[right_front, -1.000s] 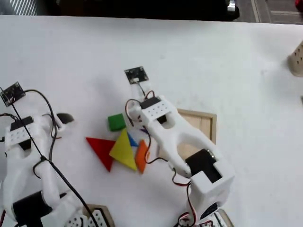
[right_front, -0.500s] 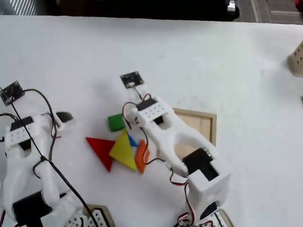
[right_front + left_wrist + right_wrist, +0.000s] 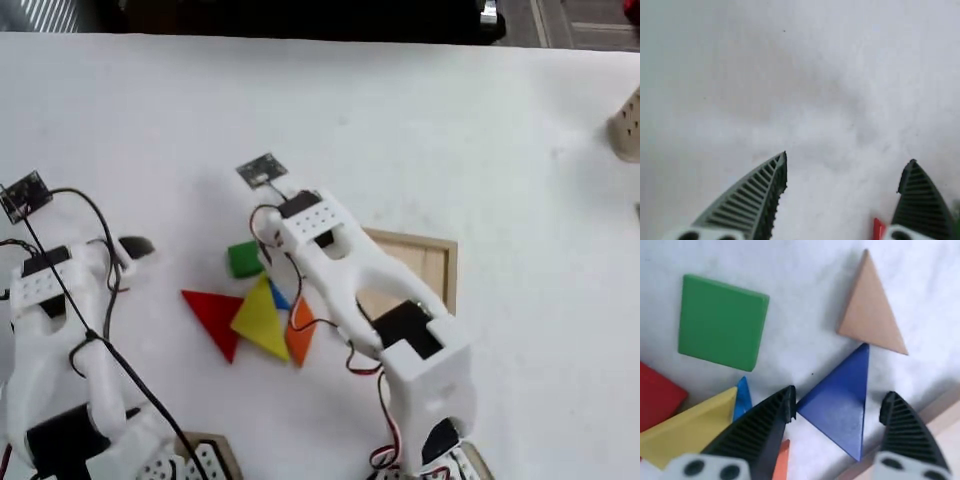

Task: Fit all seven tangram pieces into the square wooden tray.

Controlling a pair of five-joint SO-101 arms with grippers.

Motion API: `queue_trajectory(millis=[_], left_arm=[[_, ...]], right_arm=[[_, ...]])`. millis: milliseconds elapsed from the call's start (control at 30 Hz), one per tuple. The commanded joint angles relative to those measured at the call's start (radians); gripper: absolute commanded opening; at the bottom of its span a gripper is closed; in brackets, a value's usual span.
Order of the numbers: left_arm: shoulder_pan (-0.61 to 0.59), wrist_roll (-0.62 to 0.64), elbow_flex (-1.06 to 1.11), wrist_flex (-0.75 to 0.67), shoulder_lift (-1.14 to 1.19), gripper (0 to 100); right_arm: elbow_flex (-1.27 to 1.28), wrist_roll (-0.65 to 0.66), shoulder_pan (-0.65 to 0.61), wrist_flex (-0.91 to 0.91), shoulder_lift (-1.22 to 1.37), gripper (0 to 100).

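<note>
White tabletop [image 3: 450, 120]: square wooden tray [image 3: 432, 262], and beside it a cluster of green square block [image 3: 244, 259], red triangle [image 3: 215, 312], yellow triangle [image 3: 262, 318] and orange piece [image 3: 299, 330]. Right gripper [image 3: 840, 395], jaws parted, sits over a dark blue triangle [image 3: 840, 405] near a tan wooden triangle [image 3: 871, 315]. Left gripper [image 3: 848, 157], jaws parted, is above bare table.

**Three cameras, one bench**

The high camera is looking down over the white bench [image 3: 450, 130] from above, taking in both arms. The left wrist camera is facing bare bench close up, past its own jaws, and catching a corner of the red triangle [image 3: 878, 229]. The right wrist camera is looking from very near at the green square [image 3: 720, 322] and yellow triangle [image 3: 687, 432], which are also showing in the high view.
</note>
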Motion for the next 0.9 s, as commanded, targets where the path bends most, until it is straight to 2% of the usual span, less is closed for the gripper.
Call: queue_trajectory(millis=[0,100,167,400,667,867], left_arm=[[-0.005,0.008,-0.021,-0.025,-0.050,35],[-0.005,0.008,-0.021,-0.025,-0.050,35],[-0.005,0.008,-0.021,-0.025,-0.050,35],[-0.005,0.008,-0.021,-0.025,-0.050,35],[-0.005,0.008,-0.023,-0.025,-0.050,35],[-0.005,0.008,-0.023,-0.025,-0.050,35]], right_arm=[[-0.052,0.023,-0.002,0.030,0.008,21.1],[-0.058,0.023,0.002,0.035,0.010,10.7],[-0.058,0.023,0.008,0.035,0.010,8.0],[-0.063,0.023,0.028,0.065,-0.022,10.2],[-0.114,0.025,0.065,0.288,-0.229,10.2],[-0.078,0.087,0.101,0.303,-0.268,10.2]])
